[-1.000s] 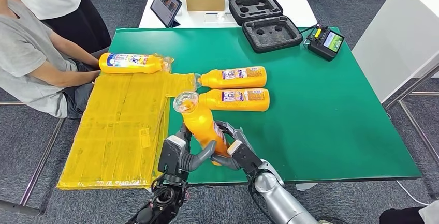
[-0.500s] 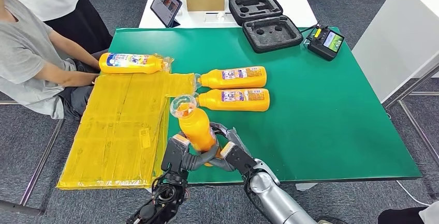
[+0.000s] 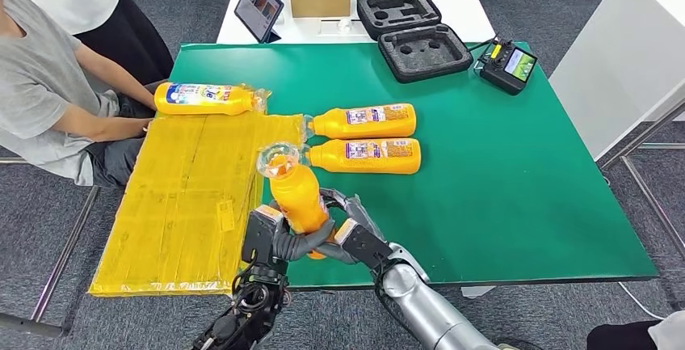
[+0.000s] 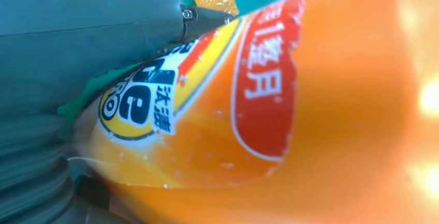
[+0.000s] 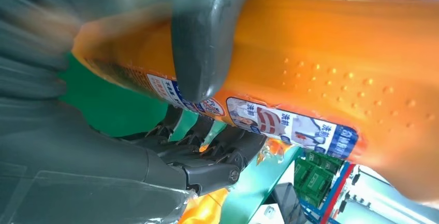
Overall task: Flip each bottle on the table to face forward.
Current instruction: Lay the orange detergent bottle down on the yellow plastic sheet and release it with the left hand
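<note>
Green table [image 3: 501, 172], taken as the landmark, with a yellow sheet [image 3: 186, 196] laid over its left side and hanging past the near edge. Three orange bottles lie flat: two label-up bottles [image 3: 367, 138] side by side at the table's middle, long axes running across it, caps toward the sheet; a third bottle [image 3: 202, 99] at the far left corner, beside a seated person's arm [image 3: 105, 124]. The held bottle [image 3: 295, 192] is lifted clear of the table at its near edge, beside the sheet's border, long axis steeply tilted, clear cap [image 3: 275, 160] uppermost and leaning away from the robot. Left hand [image 3: 271, 238] and right hand [image 3: 349, 233] both clasp its lower body from opposite sides, equally near. The right wrist view shows the thumb [image 5: 207, 38] wrapped across the bottle's side. Tilting the held bottle upright is likely the move ahead.
</note>
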Available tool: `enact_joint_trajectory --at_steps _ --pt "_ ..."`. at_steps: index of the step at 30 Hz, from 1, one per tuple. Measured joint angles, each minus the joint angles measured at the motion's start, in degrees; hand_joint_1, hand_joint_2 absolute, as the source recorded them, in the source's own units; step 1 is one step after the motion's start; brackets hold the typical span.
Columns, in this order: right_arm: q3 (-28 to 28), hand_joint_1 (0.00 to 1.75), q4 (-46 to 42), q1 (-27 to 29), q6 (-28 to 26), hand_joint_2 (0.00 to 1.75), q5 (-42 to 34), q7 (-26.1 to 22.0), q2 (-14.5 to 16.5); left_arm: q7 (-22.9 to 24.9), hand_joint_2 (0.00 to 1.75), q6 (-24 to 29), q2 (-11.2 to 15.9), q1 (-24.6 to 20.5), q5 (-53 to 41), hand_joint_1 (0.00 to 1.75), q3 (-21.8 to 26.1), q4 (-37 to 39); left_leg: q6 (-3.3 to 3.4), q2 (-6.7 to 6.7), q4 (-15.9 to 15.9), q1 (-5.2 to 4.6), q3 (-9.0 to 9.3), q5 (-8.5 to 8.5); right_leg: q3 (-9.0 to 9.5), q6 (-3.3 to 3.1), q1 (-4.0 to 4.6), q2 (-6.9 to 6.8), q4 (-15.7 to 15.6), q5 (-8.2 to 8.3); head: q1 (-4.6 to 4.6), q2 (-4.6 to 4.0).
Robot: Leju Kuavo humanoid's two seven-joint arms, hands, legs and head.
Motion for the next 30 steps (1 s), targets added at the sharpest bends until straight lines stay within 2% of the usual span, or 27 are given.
enact_joint_trajectory --at_steps 6,9,11,15,17,30 --pt "0.6 1.40 1.0 -0.3 -0.3 1.75 -0.7 -0.1 0.4 0.1 1.75 -1.2 0.1 0.7 -0.5 1.75 1.0 -1.4 0.00 0.00 0.0 0.00 0.00 0.00 -0.01 0.00 0.00 0.00 0.0 0.00 0.00 0.00" --pt "0.7 1.33 1.5 -0.4 -0.4 1.75 -0.8 -0.1 0.6 0.1 1.75 -1.5 0.1 0.8 -0.6 1.75 1.2 -1.4 0.00 0.00 0.0 0.00 0.00 0.00 -0.01 0.00 0.00 0.00 0.0 0.00 0.01 0.00" --pt "0.7 1.11 1.7 -0.4 -0.4 1.75 -0.8 -0.1 0.7 0.1 1.75 -1.7 0.1 0.9 -0.6 1.75 1.3 -1.4 0.00 0.00 0.0 0.00 0.00 0.00 -0.01 0.00 0.00 0.00 0.0 0.00 0.01 0.00" --pt "0.7 0.24 2.2 -0.4 -0.6 1.75 -0.9 -0.1 0.7 0.1 1.75 -2.4 0.2 1.1 -0.6 1.75 1.5 -1.8 0.00 0.00 0.0 0.00 0.00 0.00 -0.01 0.00 0.00 0.00 0.0 0.00 0.01 0.00" --pt "0.7 0.02 2.5 -0.3 -0.8 1.75 -0.9 -0.1 0.7 0.1 1.75 -2.6 0.2 1.3 -0.8 1.75 1.6 -2.1 0.00 0.00 0.0 0.00 0.00 0.00 -0.02 0.00 0.00 0.00 0.0 0.00 0.01 0.00" --pt "0.6 0.00 5.4 0.7 -1.7 1.75 -2.9 0.0 0.9 0.1 1.75 -0.6 0.9 1.6 -6.2 1.75 2.6 -5.4 0.00 -0.01 0.0 0.00 -0.02 0.00 -0.02 0.00 0.00 0.00 0.0 0.00 0.01 0.00"
